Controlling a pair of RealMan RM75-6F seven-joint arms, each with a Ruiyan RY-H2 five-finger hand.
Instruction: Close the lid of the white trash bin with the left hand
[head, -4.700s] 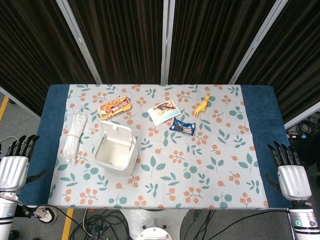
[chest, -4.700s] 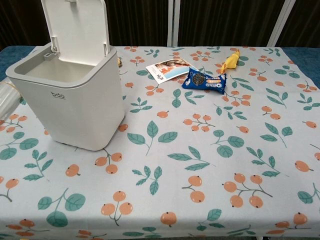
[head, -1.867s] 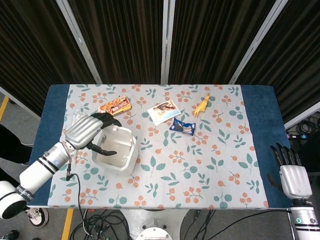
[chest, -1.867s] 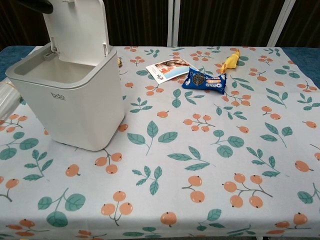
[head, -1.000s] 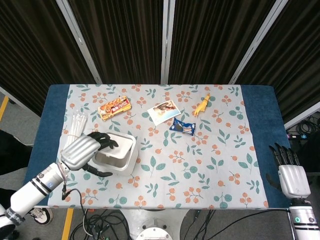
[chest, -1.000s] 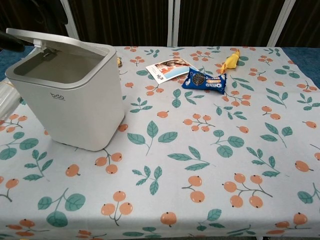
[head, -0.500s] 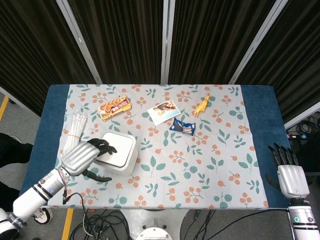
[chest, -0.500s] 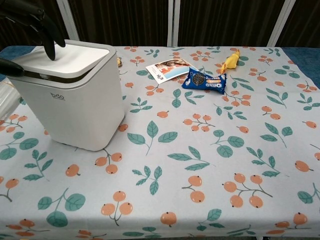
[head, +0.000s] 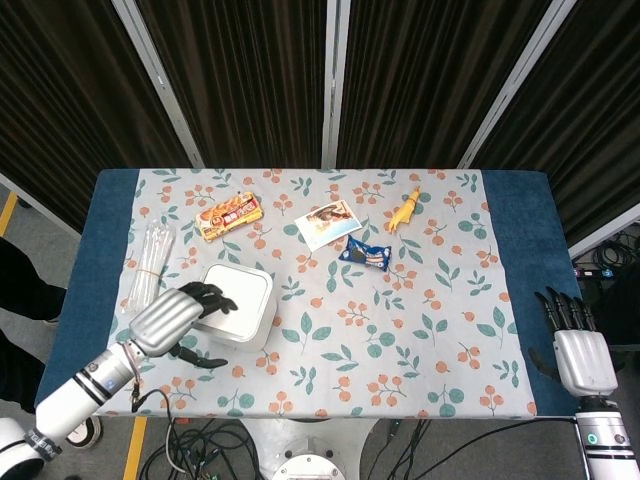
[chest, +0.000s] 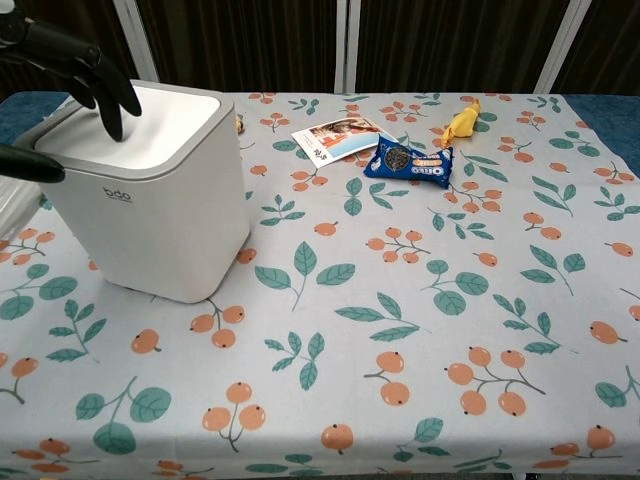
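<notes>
The white trash bin (head: 243, 310) stands on the left side of the floral tablecloth with its lid (chest: 152, 122) down flat on the rim. My left hand (head: 168, 320) reaches over it from the near left. Its dark fingertips (chest: 112, 98) rest on the lid's top and its thumb (chest: 30, 162) is held clear in front of the bin. It holds nothing. My right hand (head: 571, 348) hovers off the table's right edge, fingers straight and apart, empty.
A bundle of clear straws (head: 150, 262) lies left of the bin. Behind it are an orange snack packet (head: 229, 215), a picture card (head: 327, 225), a blue cookie pack (head: 366, 253) and a yellow toy (head: 404, 212).
The lid went from upright to fully down under my left hand, which followed it toward the near edge. The bin stayed in place. The right hand stayed put.
</notes>
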